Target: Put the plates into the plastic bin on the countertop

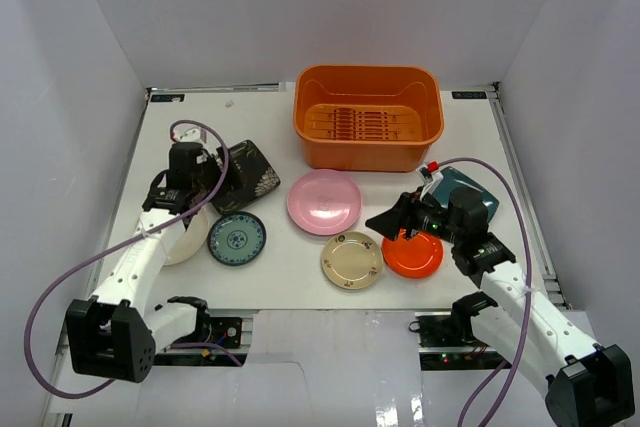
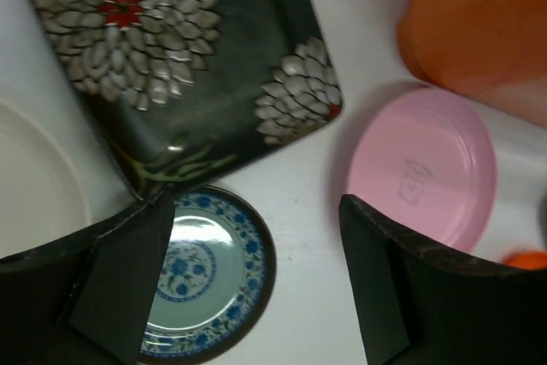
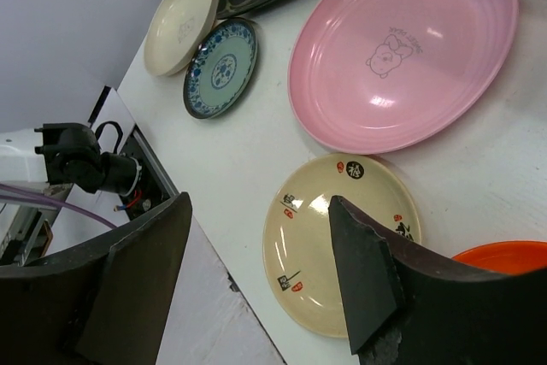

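The orange bin (image 1: 368, 155) is sitting at the back of the tabletop (image 1: 285, 272). Its slotted bottom is showing bare, so I judge that no plate is lying in it yet.

All seven plates are lying flat in front of it, spread out so each arm is getting a share within reach. The black flowered plate (image 1: 245, 175), white plate (image 1: 183, 242) and blue-patterned plate (image 1: 237, 238) are lying on the left arm's side. The pink plate (image 1: 324, 201) is sitting in the middle. The cream plate (image 1: 352, 259), orange plate (image 1: 413, 254) and teal plate (image 1: 470, 190) are lying on the right arm's side, the teal one partly hidden under that arm.

The left hand (image 1: 190, 199) is hovering released, jaws wide and gripping nothing, above the near corner of the black flowered plate and the blue-patterned plate just beside it. The right hand (image 1: 395, 219) is hanging released and empty too, over the cream plate.

The wide jaws are probably serving a purpose: a flat plate is offering only its thin rim, so one finger is going to need to slip under an edge.
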